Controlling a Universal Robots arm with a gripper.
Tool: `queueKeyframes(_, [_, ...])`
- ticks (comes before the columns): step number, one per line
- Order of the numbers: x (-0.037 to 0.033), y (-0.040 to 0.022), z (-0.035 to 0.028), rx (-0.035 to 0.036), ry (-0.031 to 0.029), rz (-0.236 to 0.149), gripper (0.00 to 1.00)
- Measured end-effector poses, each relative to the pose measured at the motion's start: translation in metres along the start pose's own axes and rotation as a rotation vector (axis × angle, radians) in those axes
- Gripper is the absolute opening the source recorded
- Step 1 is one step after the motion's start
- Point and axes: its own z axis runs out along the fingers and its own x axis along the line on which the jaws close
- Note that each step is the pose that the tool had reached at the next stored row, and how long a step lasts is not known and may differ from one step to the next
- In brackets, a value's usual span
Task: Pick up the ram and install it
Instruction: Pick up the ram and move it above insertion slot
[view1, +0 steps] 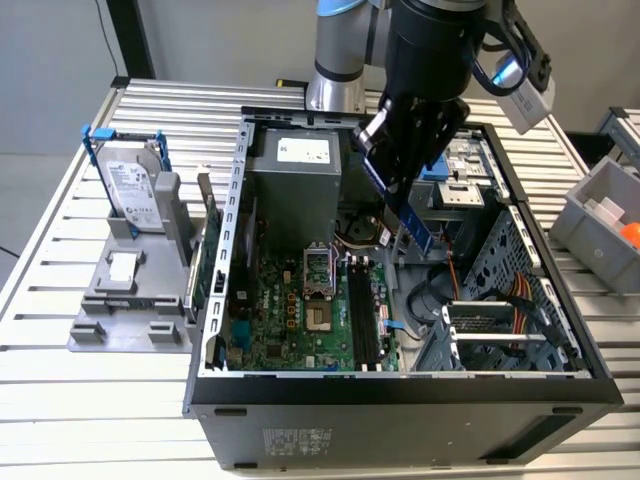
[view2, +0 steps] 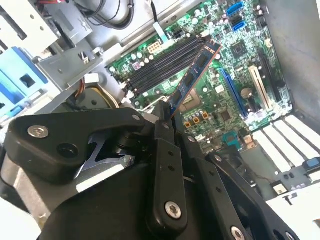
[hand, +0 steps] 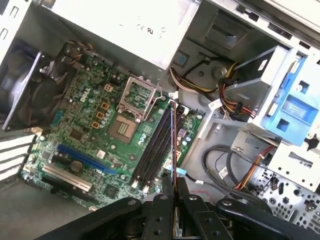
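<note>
We see the gripper (view1: 392, 185) pinched tight on the ram (view1: 415, 228). Its two fingers are nearly together, with just the thin stick between them. They hold the ram by one end, and the other end pokes down into the open computer case (view1: 400, 385).

The ram has to go into the black slots (view1: 362, 315) on the green board (view1: 290, 320), so we say where things are from those slots.

The ram hangs in the air above the slots. It is tilted, not level with them. In the second wrist view the ram (view2: 192, 77) lies at a slant across the slots (view2: 165, 62). In the first wrist view we look at its thin edge (hand: 173, 145), by the side of the slots (hand: 155, 145) that is away from the square metal socket (hand: 141, 95).

We think the first part of the job is done, because the ram is picked up and held. The second part is not done. The ram is not pushed into a slot, and the slots all look empty to us.
</note>
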Motion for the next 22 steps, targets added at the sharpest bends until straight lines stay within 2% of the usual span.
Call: queueKeyframes(22, [-0.0001, -0.0001, 0.0003, 0.0094, -0.0003, 0.231, 0.00])
